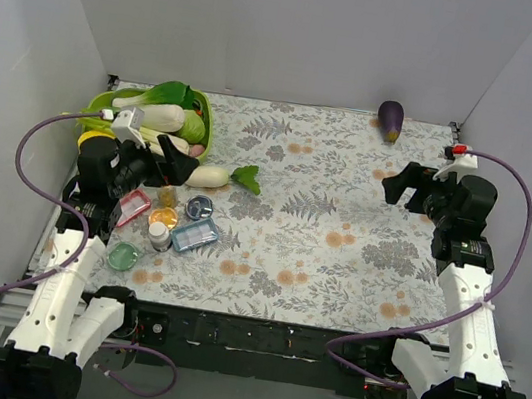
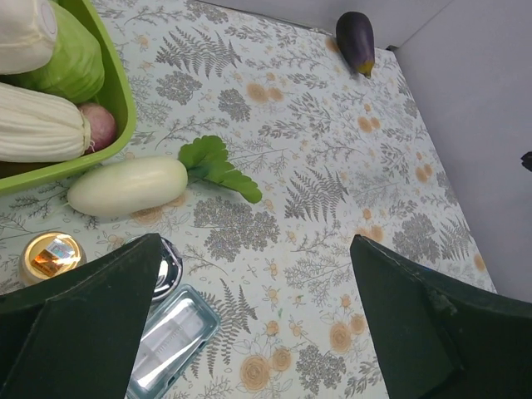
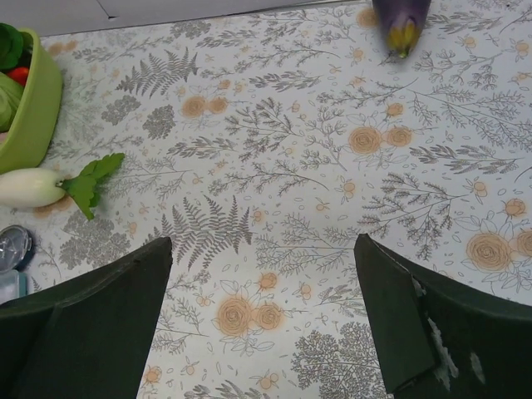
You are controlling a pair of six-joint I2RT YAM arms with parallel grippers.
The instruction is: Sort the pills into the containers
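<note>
Containers (image 1: 196,235) cluster just beside the left pincer (image 2: 255,241) — jaws wide apart, gripping nothing — right pincer (image 3: 262,241) likewise, well apart.

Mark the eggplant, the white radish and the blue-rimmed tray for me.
eggplant (image 1: 391,120): top external view, middle of purple body.
white radish (image 2: 127,187): left wrist view, middle of white root.
blue-rimmed tray (image 2: 170,339): left wrist view, bare clear middle.

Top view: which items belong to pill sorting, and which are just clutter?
Job: red tray, blue tray, orange dish, blue-grey dish, green dish, likely the white bottle. Pills too small to make out.
Clutter: basket, radish, eggplant.
</note>
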